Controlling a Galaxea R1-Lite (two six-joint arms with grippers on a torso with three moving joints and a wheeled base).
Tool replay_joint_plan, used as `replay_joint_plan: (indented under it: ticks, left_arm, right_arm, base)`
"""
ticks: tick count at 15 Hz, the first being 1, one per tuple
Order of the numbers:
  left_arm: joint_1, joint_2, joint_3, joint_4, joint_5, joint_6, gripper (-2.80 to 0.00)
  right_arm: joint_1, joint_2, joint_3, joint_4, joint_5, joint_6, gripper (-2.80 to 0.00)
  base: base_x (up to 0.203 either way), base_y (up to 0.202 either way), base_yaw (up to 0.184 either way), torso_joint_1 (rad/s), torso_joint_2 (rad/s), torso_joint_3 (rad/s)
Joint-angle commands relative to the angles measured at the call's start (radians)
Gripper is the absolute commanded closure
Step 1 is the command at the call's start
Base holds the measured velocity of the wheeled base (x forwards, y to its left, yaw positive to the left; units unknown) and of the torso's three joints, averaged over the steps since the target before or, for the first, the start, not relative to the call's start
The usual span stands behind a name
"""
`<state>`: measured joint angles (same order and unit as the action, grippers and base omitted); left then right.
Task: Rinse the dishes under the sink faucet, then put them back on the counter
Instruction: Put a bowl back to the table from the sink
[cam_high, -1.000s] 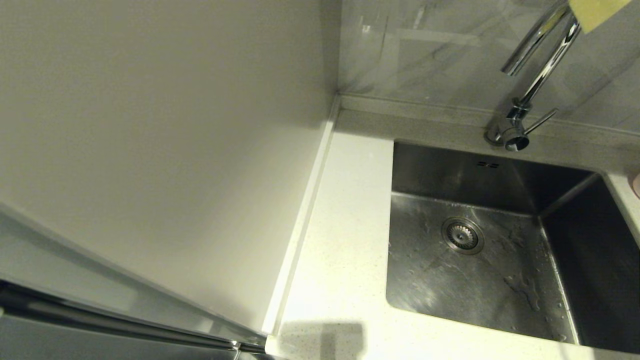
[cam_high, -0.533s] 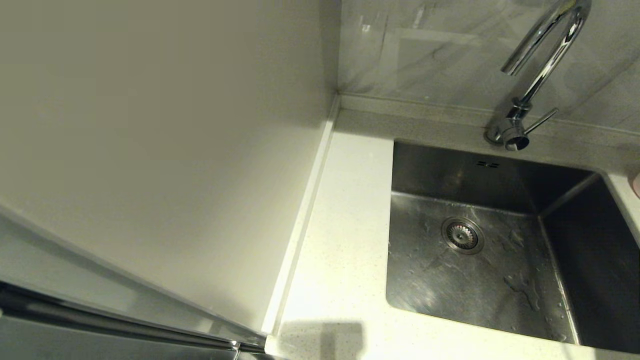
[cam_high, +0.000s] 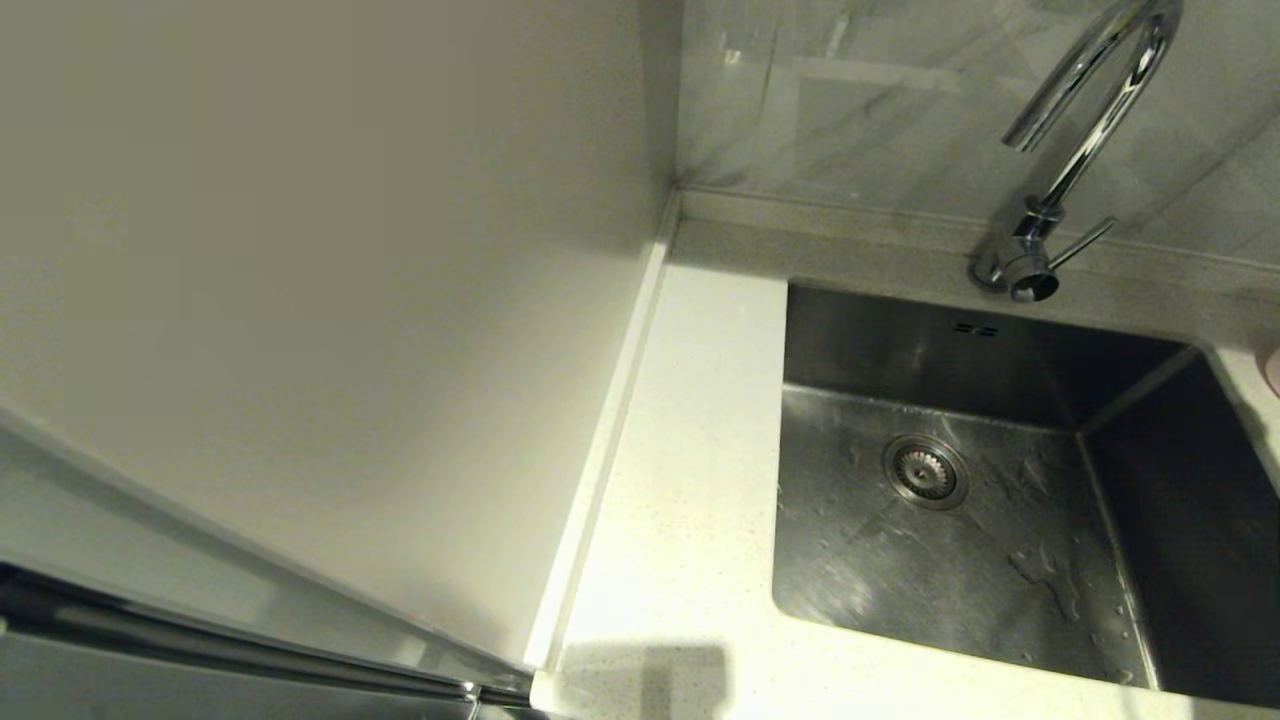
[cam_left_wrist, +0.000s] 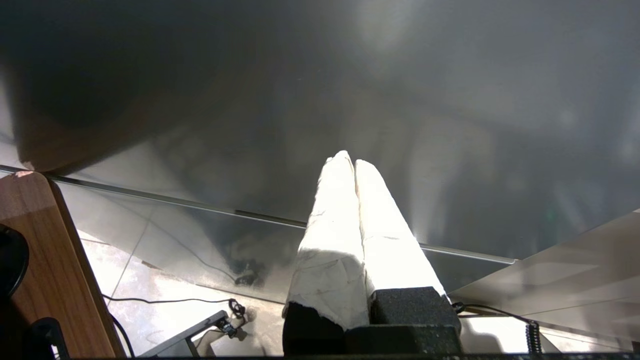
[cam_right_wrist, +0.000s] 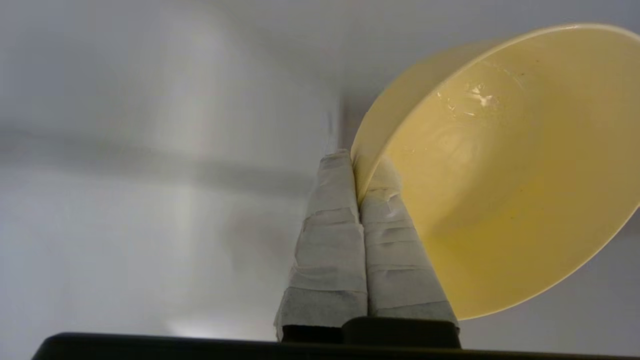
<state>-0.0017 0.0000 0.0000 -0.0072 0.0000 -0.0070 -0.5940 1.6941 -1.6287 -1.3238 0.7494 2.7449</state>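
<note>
1. The flat white speckled stone-like counter (cam_high: 680, 500) runs along the left of the sink and bears nothing in the stretch the head view shows; a sliver of something pale pink (cam_high: 1273, 368) sits at the far right edge of that view, too cropped to identify.
2. The rectangular brushed stainless steel sink (cam_high: 1000, 560) has wet patches on its floor around the round strainer drain (cam_high: 925, 470), and no dish lies in it.
3. The tall chrome gooseneck faucet (cam_high: 1085, 110) stands behind the basin; no stream is visible from its spout.
4. The round yellow-green bowl (cam_right_wrist: 500, 170), tilted, with droplets inside, is out of the head view, carried in front of a plain pale surface.
5. The right gripper (cam_right_wrist: 356, 165) is clenched on that bowl's rim, one taped finger inside and one outside.
6. The left gripper (cam_left_wrist: 350, 165) is parked low, well apart from the work, its fingers pressed together on nothing.
7. Judged step: returning the rinsed bowl to the counter. The next move calls for levelling it and lowering it onto bare counter before releasing.
</note>
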Motion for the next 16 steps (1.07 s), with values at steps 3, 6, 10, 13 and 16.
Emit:
replay_joint_plan:
  ticks: [3,6,10,13,16]
  left_arm:
    - [0.000,0.000,0.003,0.000,0.000,-0.001,0.00]
    - [0.000,0.000,0.003,0.000,0.000,-0.001,0.00]
    - [0.000,0.000,0.003,0.000,0.000,-0.001,0.00]
    - [0.000,0.000,0.003,0.000,0.000,-0.001,0.00]
    - [0.000,0.000,0.003,0.000,0.000,-0.001,0.00]
  right_arm:
    - [-0.001,-0.023,-0.131,-0.191,0.442,-0.097,0.00]
    - [-0.021,-0.036,-0.152,-0.181,0.758,-0.494,0.00]
    - [-0.229,-0.048,-0.126,-0.179,0.780,-0.664,0.00]
    - [-0.262,-0.074,-0.120,-0.101,0.781,-0.741,0.00]
    - [-0.244,-0.112,-0.164,0.487,0.781,-0.713,0.00]
  base:
    - [0.000,0.000,0.000,0.000,0.00,0.000]
    - [0.000,0.000,0.000,0.000,0.00,0.000]
    - [0.000,0.000,0.000,0.000,0.00,0.000]
    - [0.000,0.000,0.000,0.000,0.00,0.000]
    - [0.000,0.000,0.000,0.000,0.00,0.000]
